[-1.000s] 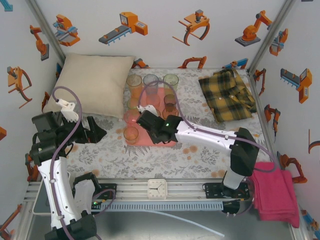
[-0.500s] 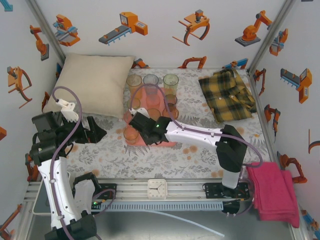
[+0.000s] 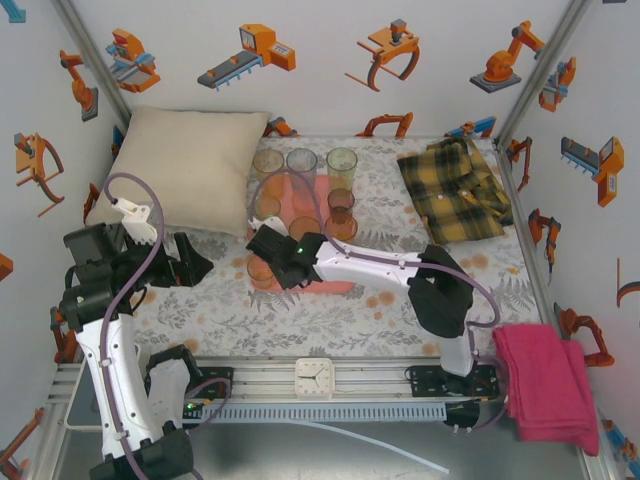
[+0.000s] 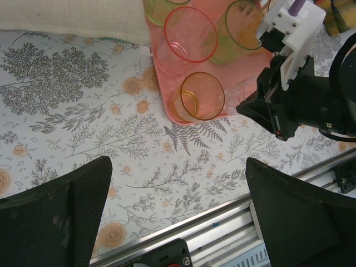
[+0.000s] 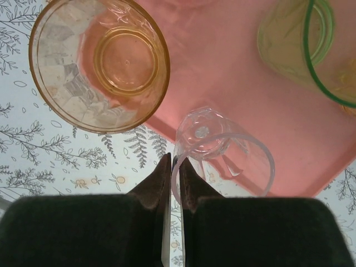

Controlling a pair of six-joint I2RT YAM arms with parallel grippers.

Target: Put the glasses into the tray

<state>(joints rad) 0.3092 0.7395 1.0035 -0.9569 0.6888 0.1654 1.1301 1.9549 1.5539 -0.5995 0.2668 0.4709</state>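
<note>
My right gripper (image 5: 173, 172) has its fingers pressed together on the thin wall of a clear tumbler (image 5: 211, 139), one pad inside the rim and one outside. The glass hangs right at the near edge of the salmon tray (image 5: 233, 83). From the wrist camera its base looks to be over the pink, but the transparent wall makes it hard to read, and I cannot tell whether the base is touching the tray or just above it.

The left gripper (image 4: 178, 164) is spread wide and holds nothing, parked over the floral cloth (image 4: 67, 111) near the tray's corner.

My worries are these. If the base comes down on the tray's raised lip instead of inside it, the tumbler will probably tip toward the cloth on release. The orange tumbler (image 5: 100, 64) stands near it on the tray's near corner, and a green one (image 5: 300, 50) on the other side, so a sideways nudge could knock either. A one-wall pinch on smooth plastic may also let the glass swing.
</note>
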